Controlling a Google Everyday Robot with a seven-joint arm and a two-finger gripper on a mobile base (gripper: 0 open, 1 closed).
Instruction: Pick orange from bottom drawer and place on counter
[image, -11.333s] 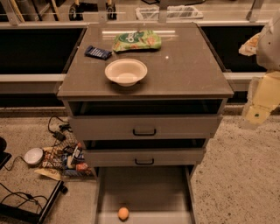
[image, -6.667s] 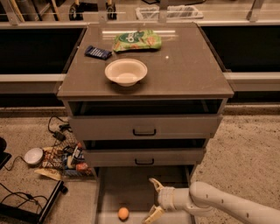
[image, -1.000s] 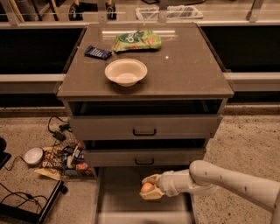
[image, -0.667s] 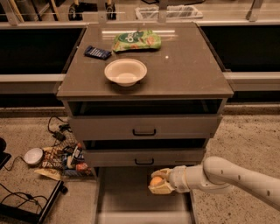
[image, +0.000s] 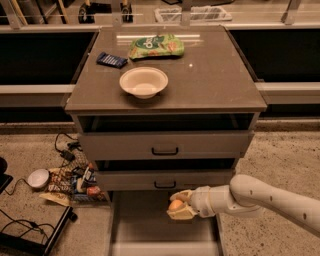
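Note:
My gripper is shut on the orange and holds it above the open bottom drawer, just below the middle drawer's front. The cream arm reaches in from the right. The drawer's grey floor under the gripper is bare. The counter is the grey-brown top of the cabinet, well above the gripper.
A white bowl, a green snack bag and a dark blue packet lie on the counter. Two upper drawers are slightly open. Cables, wrappers and a white disc clutter the floor at left.
My gripper has lifted the orange out of the bottom drawer and carried it up and to the right, then drifted slightly back left.

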